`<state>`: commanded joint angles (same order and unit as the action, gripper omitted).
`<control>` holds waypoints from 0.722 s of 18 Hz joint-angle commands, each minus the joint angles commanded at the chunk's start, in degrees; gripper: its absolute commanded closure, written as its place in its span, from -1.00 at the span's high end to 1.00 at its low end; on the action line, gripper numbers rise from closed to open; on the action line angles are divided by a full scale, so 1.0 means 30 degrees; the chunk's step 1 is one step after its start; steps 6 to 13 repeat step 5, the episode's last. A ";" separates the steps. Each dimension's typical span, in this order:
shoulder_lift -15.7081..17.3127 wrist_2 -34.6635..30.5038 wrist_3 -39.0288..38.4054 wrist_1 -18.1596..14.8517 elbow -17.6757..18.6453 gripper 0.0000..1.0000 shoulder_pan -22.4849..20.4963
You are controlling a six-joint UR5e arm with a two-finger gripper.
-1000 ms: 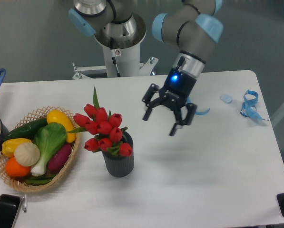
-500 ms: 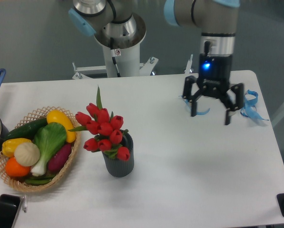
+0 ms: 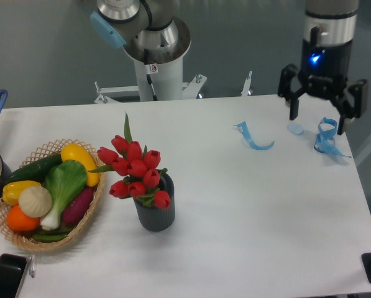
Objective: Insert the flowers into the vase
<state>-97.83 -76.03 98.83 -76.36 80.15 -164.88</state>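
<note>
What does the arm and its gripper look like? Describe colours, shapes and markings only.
The arm is built of silver-grey cylindrical segments; a light blue joint cap shows near the white base column, which carries a small label. The wrist ends in a black section with a glowing blue light. The gripper is black, with angular linkage fingers.

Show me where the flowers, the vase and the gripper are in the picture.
flowers (image 3: 135, 169), fixed camera view, on the red blooms in the middle of the bunch.
vase (image 3: 155, 217), fixed camera view, on its ribbed side.
gripper (image 3: 320, 121), fixed camera view, midway between its open fingertips.
</note>
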 joint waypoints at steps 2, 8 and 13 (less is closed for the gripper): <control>0.0265 0.0000 0.1038 -0.0417 0.0263 1.00 -0.0499; 0.0326 0.0029 0.1041 -0.0213 0.0469 1.00 -0.0588; 0.0326 0.0029 0.1041 -0.0213 0.0469 1.00 -0.0588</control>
